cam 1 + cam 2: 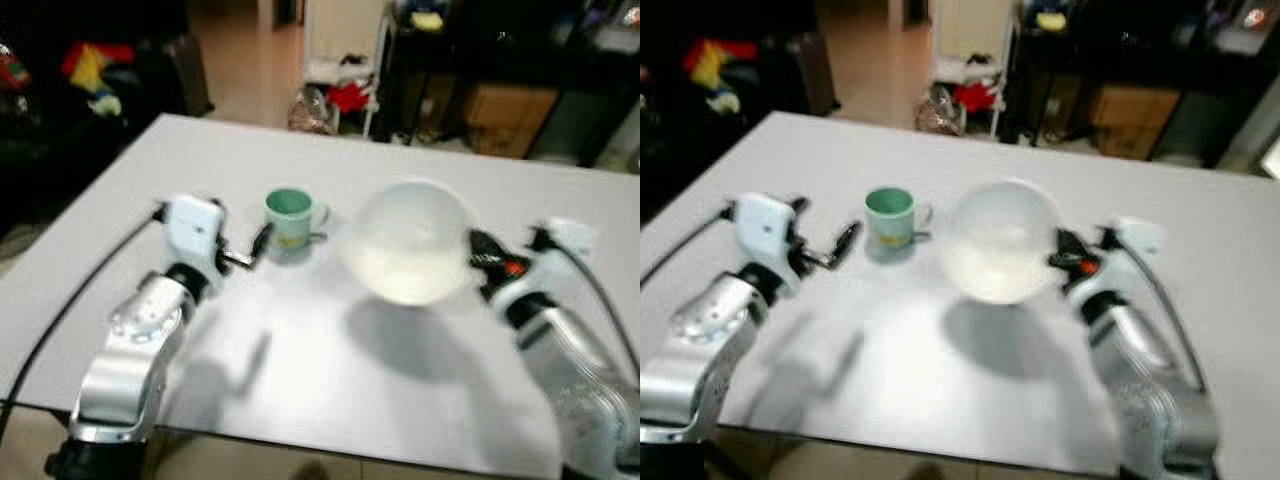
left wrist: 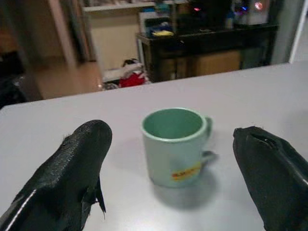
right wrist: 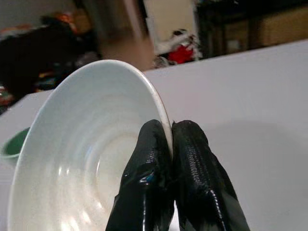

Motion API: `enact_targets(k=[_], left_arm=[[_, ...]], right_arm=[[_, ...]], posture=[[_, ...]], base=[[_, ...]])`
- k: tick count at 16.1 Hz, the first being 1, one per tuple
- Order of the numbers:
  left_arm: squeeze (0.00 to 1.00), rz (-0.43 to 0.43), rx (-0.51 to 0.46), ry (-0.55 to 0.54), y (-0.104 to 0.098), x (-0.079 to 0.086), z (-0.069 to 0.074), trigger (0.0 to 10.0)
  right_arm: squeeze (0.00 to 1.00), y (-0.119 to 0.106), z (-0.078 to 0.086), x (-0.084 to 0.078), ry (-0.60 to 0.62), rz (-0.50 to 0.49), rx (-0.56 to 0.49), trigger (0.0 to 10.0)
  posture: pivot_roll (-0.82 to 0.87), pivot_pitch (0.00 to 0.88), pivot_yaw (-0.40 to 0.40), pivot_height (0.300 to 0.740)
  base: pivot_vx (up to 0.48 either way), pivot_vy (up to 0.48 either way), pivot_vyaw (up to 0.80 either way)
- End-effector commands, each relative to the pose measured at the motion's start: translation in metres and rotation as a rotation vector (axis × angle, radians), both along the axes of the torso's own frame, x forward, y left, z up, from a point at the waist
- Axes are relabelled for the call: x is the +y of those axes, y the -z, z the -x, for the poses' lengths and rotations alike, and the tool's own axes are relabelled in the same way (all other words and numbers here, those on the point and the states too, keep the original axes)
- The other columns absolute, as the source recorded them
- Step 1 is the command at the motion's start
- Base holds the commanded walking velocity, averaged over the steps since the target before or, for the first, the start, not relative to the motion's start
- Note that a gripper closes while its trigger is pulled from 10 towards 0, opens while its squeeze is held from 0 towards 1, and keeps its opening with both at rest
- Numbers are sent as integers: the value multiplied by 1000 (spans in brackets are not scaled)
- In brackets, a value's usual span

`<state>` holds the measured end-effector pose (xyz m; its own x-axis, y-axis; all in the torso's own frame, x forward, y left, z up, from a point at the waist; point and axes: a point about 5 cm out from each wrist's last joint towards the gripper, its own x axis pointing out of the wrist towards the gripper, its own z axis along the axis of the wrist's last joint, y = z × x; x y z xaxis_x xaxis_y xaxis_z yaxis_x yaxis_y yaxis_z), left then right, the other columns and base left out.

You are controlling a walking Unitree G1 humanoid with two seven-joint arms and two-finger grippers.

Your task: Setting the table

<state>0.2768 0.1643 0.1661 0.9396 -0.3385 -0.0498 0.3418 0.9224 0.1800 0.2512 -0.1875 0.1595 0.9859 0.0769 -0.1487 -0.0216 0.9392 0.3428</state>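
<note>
Though blurred, right pincer (image 3: pixel 171 144) grips bowl (image 3: pixel 91 159).

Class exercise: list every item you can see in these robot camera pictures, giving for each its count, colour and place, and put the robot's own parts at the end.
table: one, pale grey, spanning the foreground.
mug: one, green with a yellow label, upright on the table, beyond the open left fingers.
bowl: one, white, lifted above the table, rim pinched by the right gripper.
background clutter: dark furniture and red and yellow things, too blurred to name.
left gripper: one, black fingers open, short of the mug.
right gripper: one, black fingers closed on the bowl's rim.
</note>
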Motion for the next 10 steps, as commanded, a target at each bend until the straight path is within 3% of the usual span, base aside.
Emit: enact_targets(k=[1,5,10], left_arm=[[0,-21,-5,5,-4,6,2,10000],[0,-21,33,147,-4,0,8,10000],[0,-9,74,219,-2,-5,10,10000]], right_arm=[[0,-7,-5,9,-59,-38,-23,10000],[0,-5,-17,-3,-43,-102,28,10000],[0,-1,-26,-10,-71,-165,99,10000]], posture=[[-63,0,-69,740],[-63,0,-61,740],[-66,0,-60,740]], base=[[0,0,0],[0,0,0],[0,0,0]])
